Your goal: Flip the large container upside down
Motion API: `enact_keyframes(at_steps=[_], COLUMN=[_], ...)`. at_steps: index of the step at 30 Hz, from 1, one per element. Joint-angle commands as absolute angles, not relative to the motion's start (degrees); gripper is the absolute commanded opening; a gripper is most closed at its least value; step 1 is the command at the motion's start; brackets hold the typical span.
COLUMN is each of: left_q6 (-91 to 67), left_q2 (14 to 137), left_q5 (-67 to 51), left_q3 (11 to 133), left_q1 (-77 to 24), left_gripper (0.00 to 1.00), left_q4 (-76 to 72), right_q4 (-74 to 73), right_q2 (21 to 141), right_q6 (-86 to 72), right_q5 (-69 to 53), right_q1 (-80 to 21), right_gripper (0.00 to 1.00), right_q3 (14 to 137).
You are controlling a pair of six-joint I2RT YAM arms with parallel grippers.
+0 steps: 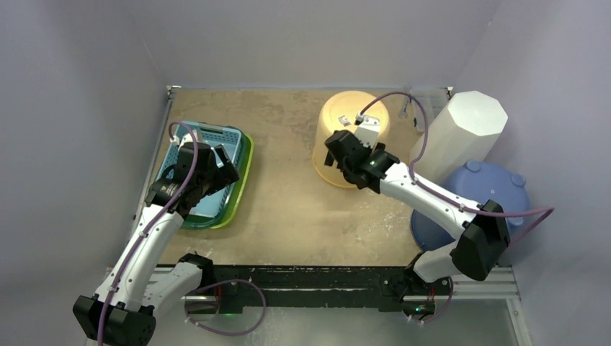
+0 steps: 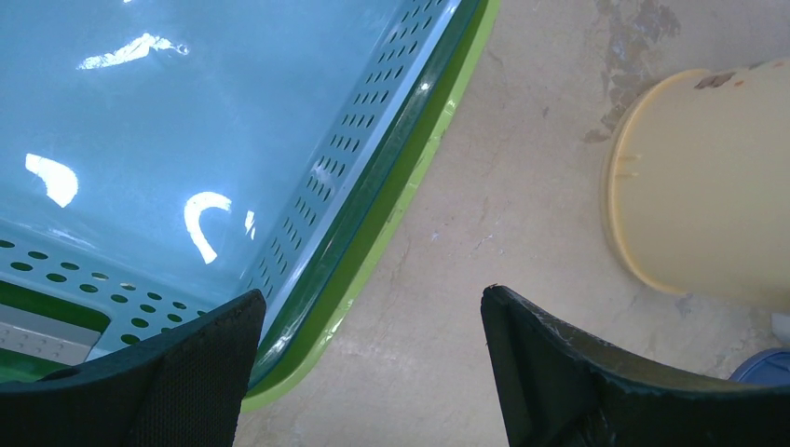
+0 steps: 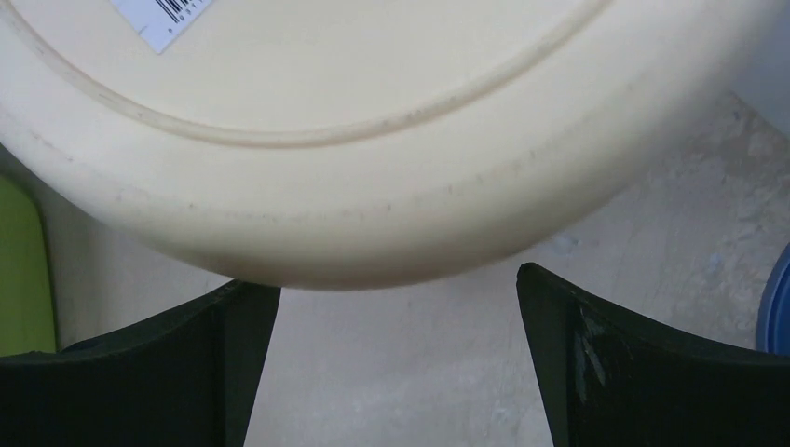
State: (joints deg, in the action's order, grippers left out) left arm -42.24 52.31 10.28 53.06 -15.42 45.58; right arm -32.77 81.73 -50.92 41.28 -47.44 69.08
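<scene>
Right pincer [image 3: 391,289] spread wide over base-up yellow bucket [image 3: 373,140], left pincer [image 2: 371,296] wide above blue basket [image 2: 140,112]

I see the large container [image 1: 337,115] as a pale yellow round bucket, tapered, plain-walled and a little scuffed. It stands mouth-down on the table [image 1: 288,209], at about one o'clock from the table's middle, in the far right part. Its flat base [image 3: 373,112] faces up, ringed by a shallow raised line, with a white barcode sticker [image 3: 158,14] towards one edge. The wider rim [image 2: 619,196] is at the bottom, against the tabletop. From the top view it looks slightly leaned, rim towards seven o'clock.
</scene>
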Motion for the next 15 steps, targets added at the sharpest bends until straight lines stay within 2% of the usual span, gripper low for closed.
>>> enact_keyframes(at_steps=[1,15], left_q6=[-41.66,-40.44], left_q2=[51.68,51.8], left_q5=[10.05,9.71], left_q3=[54.94,54.39], left_q1=[-15.12,-15.12], left_gripper=[0.85,0.85], left_q4=[45.37,45.7], right_q4=[-24.5,-19.07], right_q2=[83.62,96.36], right_q6=[-42.52,-35.63], right_q5=[41.27,37.98], right_q1=[-39.49,-24.94], right_gripper=[0.99,0.99], right_q3=[70.62,81.0])
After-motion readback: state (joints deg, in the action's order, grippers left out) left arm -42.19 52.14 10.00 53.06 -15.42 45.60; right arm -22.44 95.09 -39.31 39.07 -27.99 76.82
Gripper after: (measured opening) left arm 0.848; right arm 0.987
